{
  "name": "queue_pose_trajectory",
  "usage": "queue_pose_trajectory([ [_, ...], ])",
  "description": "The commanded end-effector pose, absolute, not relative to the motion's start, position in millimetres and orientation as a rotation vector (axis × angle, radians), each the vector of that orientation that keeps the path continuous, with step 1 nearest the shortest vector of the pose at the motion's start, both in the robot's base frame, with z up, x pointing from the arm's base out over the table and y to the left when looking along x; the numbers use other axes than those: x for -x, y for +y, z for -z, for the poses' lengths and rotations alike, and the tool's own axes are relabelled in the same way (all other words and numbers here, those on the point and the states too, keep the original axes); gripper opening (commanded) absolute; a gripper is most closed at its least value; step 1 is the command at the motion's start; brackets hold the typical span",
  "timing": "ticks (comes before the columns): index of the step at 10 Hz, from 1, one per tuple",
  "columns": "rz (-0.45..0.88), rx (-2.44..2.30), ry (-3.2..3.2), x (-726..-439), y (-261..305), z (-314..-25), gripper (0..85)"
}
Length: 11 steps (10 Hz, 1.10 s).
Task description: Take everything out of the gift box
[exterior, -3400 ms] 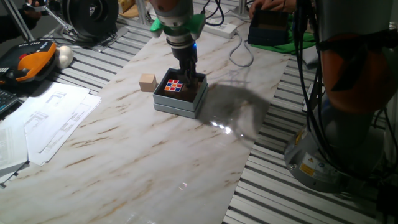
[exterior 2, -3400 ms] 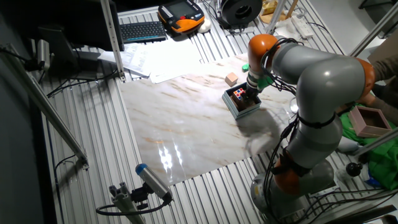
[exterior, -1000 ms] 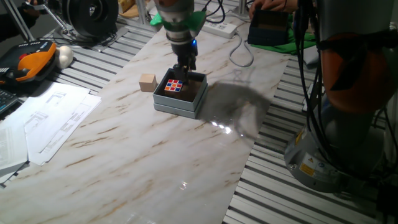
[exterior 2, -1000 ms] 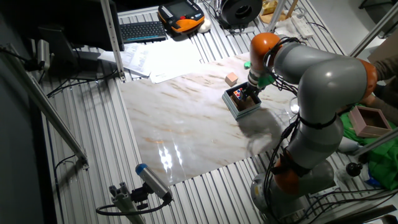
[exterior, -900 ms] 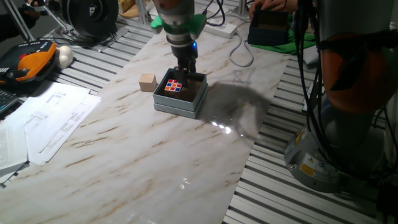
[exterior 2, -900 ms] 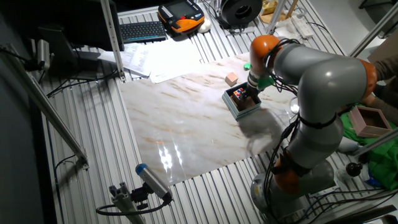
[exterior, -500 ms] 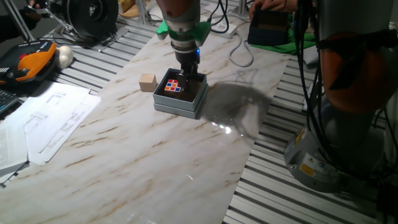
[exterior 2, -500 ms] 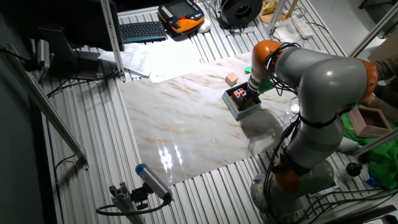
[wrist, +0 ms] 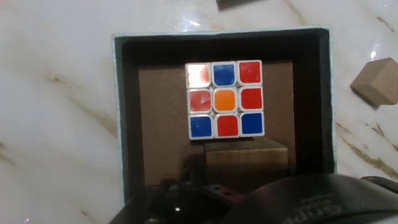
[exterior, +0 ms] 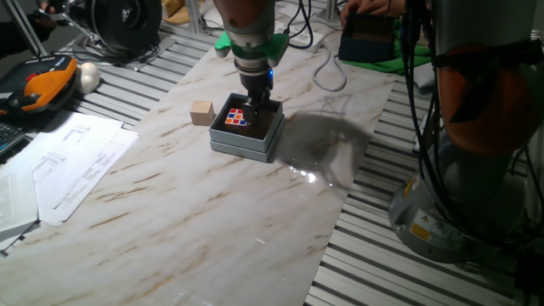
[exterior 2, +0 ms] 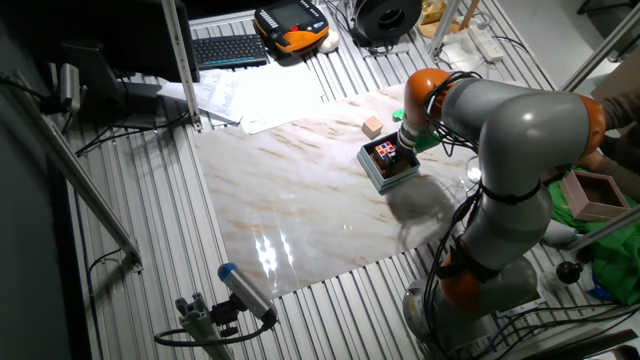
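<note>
The gift box (exterior: 241,146) is a small grey-blue square box with a dark inside, standing on the marble table. It also shows in the other fixed view (exterior 2: 381,179) and in the hand view (wrist: 116,118). The multicoloured puzzle cube (exterior: 237,117) (wrist: 224,99) lies inside it, next to a tan wooden block (wrist: 247,163) in shadow. Another tan block (exterior: 201,112) (wrist: 376,81) sits on the table just outside the box. My gripper (exterior: 258,100) (exterior 2: 402,143) hangs at the box's far edge, over the block inside. Its fingertips are hidden, so I cannot tell whether they are open or shut.
A dark box on green cloth (exterior: 365,38) stands at the back. A white cable (exterior: 330,72) loops behind the gift box. Papers (exterior: 68,161) and an orange pendant (exterior: 38,85) lie to the left. The robot's base (exterior: 476,170) stands at the right.
The hand has shifted a little straight down toward the box's far edge. The puzzle cube and the blocks have not moved.
</note>
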<state>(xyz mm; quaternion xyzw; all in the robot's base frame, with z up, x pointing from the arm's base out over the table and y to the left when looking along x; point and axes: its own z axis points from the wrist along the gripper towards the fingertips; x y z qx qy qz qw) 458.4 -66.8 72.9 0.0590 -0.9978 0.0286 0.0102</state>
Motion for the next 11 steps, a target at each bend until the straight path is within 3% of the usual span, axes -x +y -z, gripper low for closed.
queue_pose_trajectory([
  [1,-0.089,-0.187,-3.115,-459,-67,-73,68.0],
  [3,-0.094,-0.218,-3.114,-458,-67,-70,68.0],
  [4,-0.092,-0.263,-3.112,-458,-66,-69,51.0],
  [5,-0.118,-0.331,-3.108,-458,-67,-70,17.0],
  [6,-0.111,-0.372,-3.081,-459,-67,-74,0.0],
  [11,-0.057,-0.355,-3.005,-465,-91,-137,0.0],
])
